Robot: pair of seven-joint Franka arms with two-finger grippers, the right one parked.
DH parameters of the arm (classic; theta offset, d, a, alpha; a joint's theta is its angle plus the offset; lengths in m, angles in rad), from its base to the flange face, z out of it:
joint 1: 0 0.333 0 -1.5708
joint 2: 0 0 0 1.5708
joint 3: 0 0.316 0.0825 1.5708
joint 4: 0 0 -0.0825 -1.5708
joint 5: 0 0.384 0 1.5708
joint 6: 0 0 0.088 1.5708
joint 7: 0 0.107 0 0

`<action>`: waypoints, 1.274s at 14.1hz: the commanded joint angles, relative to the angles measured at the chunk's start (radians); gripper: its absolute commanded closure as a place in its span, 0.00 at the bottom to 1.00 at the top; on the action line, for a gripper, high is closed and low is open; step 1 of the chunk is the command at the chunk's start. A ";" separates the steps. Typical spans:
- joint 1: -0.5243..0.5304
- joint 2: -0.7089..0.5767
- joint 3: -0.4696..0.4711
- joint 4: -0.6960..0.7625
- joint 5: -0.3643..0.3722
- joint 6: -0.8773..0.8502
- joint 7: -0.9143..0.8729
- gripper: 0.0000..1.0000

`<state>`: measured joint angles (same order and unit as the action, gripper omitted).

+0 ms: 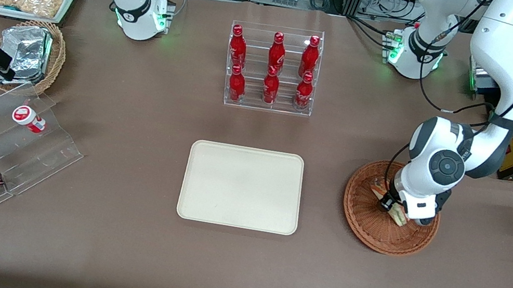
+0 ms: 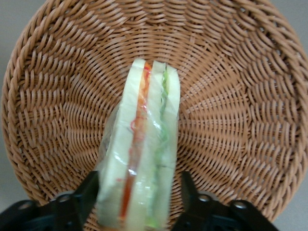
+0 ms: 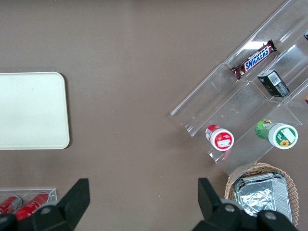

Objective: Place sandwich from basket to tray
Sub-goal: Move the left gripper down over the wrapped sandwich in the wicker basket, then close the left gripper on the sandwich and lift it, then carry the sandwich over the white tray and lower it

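Reddish-brown woven wicker forms the wide, shallow round basket [image 1: 380, 234] on the brown desk [image 1: 115, 225], toward the working arm's end. Inside it, the left arm's gripper [image 1: 395, 209] has its black fingers [image 2: 79, 202] closed against both bread faces of the clear-wrapped triangular sandwich [image 2: 144, 159]. Beside the basket lies the flat, cream-coloured rectangular plastic tray [image 1: 242, 186].

The front view looks steeply down from high above the near table edge, taking in the whole brown table [image 1: 112, 245]. The left wrist view sits very close above the reddish-brown woven wicker basket [image 2: 240, 96], facing into it (the weave fills nearly everything). The right wrist view faces straight down from higher up; it shares the cream-coloured rectangular plastic tray [image 3: 29, 110] with the front view.
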<state>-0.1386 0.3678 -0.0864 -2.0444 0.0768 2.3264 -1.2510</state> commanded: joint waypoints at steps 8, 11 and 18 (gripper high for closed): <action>-0.051 0.044 -0.131 0.338 0.009 -0.360 0.151 0.94; -0.152 0.165 -0.133 0.464 0.037 -0.276 0.322 0.93; -0.397 0.437 -0.135 0.826 0.067 -0.269 0.341 0.94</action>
<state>-0.4911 0.7164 -0.2316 -1.3558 0.1318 2.0788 -0.9318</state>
